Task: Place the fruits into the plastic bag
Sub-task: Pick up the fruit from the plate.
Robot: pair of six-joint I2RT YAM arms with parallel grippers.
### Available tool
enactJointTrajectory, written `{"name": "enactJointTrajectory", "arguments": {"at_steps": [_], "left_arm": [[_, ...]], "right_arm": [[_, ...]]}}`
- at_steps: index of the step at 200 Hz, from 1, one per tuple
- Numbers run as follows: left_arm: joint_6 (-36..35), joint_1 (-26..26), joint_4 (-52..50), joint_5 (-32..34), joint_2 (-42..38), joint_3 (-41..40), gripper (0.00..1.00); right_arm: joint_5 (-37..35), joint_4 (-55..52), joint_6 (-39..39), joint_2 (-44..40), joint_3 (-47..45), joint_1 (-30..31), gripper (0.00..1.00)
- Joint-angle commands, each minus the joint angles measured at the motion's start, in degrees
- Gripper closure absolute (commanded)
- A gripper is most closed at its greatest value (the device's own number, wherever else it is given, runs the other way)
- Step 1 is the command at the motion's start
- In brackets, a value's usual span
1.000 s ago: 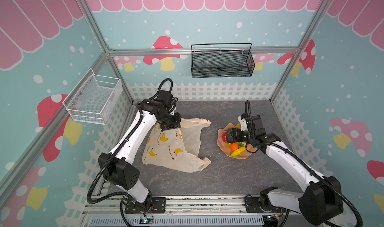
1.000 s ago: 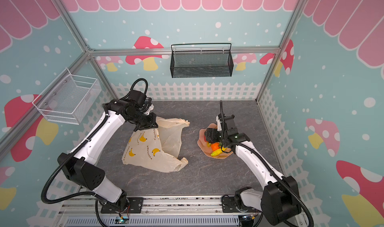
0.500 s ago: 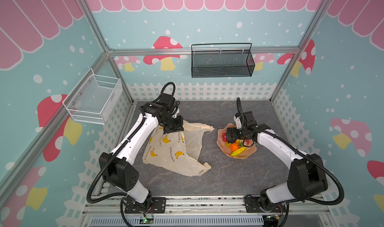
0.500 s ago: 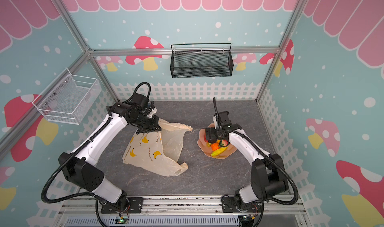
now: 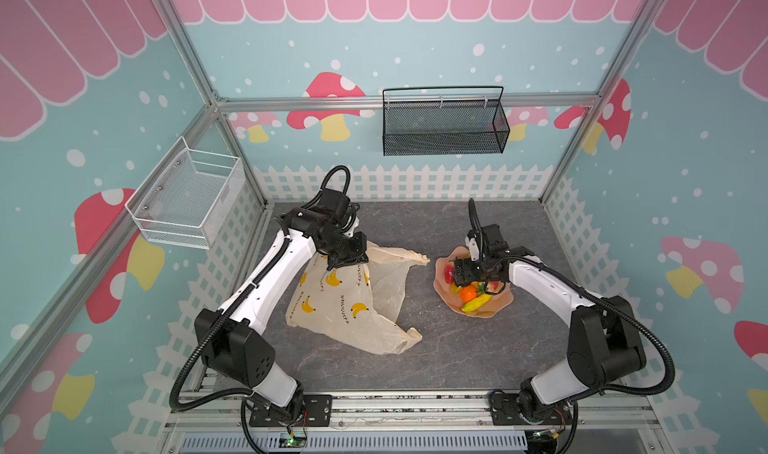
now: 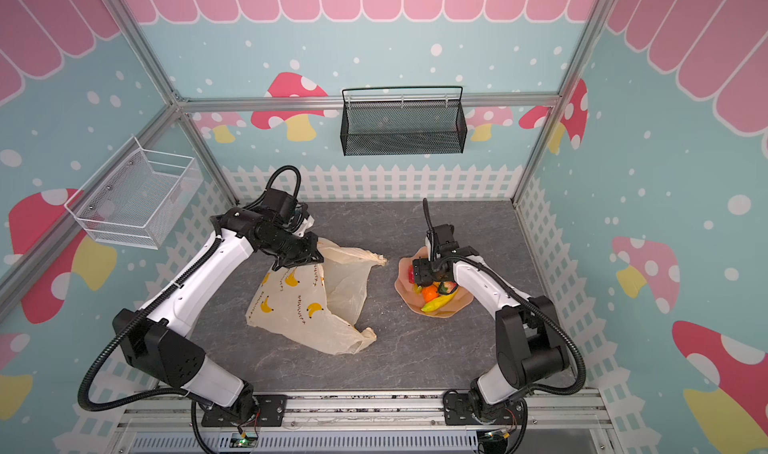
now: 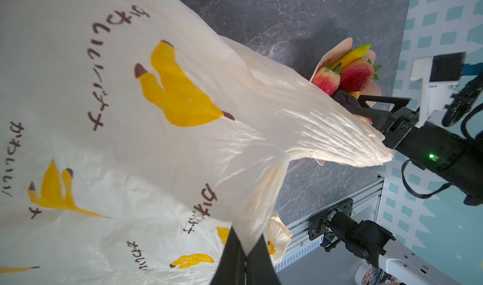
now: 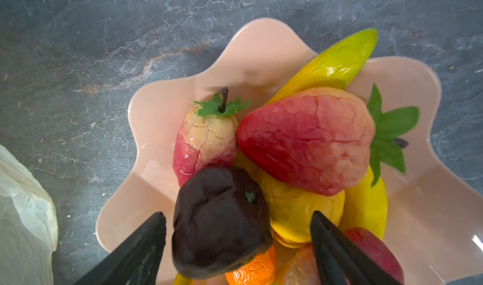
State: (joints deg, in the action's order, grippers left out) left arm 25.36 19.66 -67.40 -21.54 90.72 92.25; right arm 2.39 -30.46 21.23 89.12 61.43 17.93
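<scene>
Right wrist view shows fruits [image 8: 305,140] heaped in pink plate [image 8: 261,56].

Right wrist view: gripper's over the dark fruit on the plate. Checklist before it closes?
1. Right gripper open, jaws either side of the dark fruit: ok.
2. Dark fruit on top of the pile on the plate, nothing over it: ok.
3. One finger clear of the yellow fruit beneath it: cannot tell.
4. Left gripper shut on the plastic bag, edge lifted: ok.
5. Its mouth wide enough for a drop: cannot tell.
</scene>
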Motion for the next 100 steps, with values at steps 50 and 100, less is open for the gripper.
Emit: {"name": "enactJointTrajectory", "arguments": {"at_steps": [50,100], "left_arm": [[1.0,0.8,0.9,-0.9,-1.0,-0.3,1.00],[1.1,1.1,1.1,-1.0,-0.8,0.0,1.00]], "right_arm": [[0.4,0.8,-0.4,2.3,0.2,-0.3,0.22],[0.4,0.9,-0.3,2.9,0.2,-0.3,0.28]]}}
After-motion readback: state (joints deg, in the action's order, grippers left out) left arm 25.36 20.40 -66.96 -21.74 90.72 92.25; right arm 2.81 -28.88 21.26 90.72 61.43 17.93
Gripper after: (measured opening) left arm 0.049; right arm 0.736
